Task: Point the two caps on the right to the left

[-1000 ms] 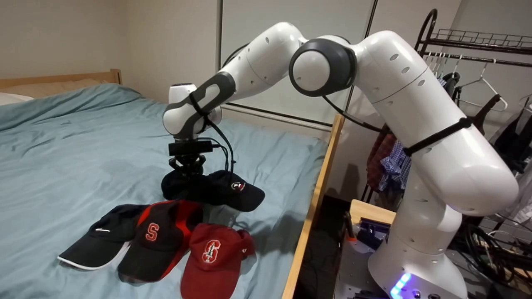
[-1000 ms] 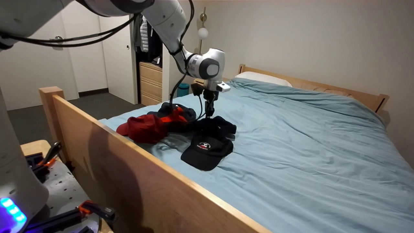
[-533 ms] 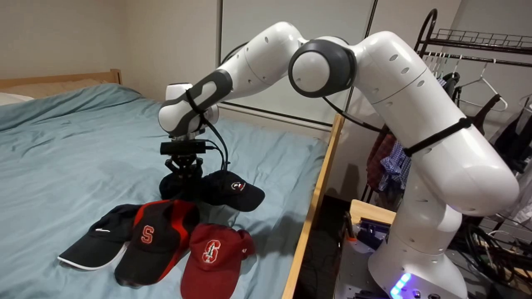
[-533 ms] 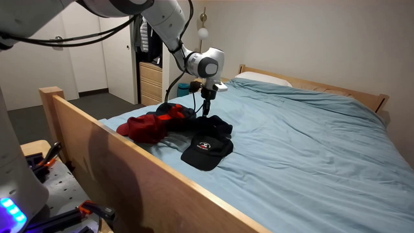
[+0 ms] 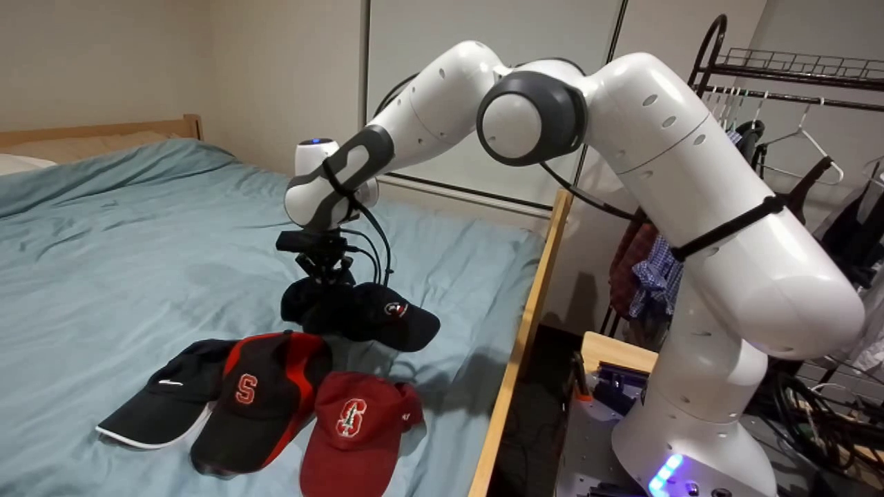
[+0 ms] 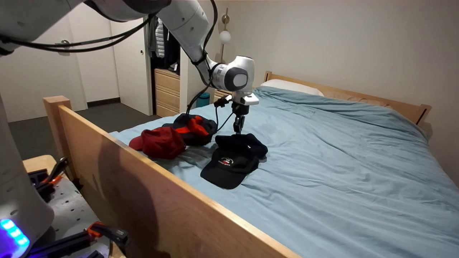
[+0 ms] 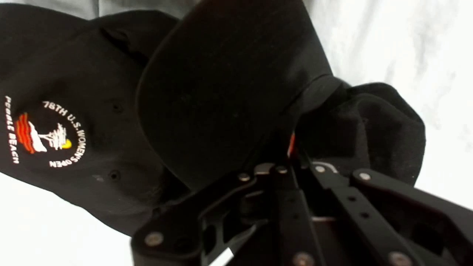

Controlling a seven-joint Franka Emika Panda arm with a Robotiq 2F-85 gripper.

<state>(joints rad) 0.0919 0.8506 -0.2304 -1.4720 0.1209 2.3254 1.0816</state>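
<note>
My gripper (image 5: 326, 276) is shut on a nearly all-black cap (image 5: 300, 301), near where brim and crown meet. In the wrist view, the fingertips (image 7: 293, 166) pinch this cap's cloth, and its brim (image 7: 214, 88) overlaps a second black cap (image 7: 92, 92) with a round front emblem. That emblem cap (image 6: 229, 168) lies with its brim toward the footboard. The all-red cap (image 5: 359, 421) with a white-edged front emblem lies with its brim toward the camera in an exterior view. It also shows in an exterior view (image 6: 161, 143). The gripped cap's front is mostly hidden.
A red-and-black cap (image 5: 269, 393) and a black cap with a pale-edged brim (image 5: 159, 404) lie beside the red cap on the blue bedspread (image 5: 138, 276). The wooden footboard (image 6: 172, 182) rises between the bed and the robot base.
The gripper moved slightly left, then right, carrying the held black cap. The red-and-black cap shifted slightly toward the pale-edged cap. A gap now shows between it and the held cap.
</note>
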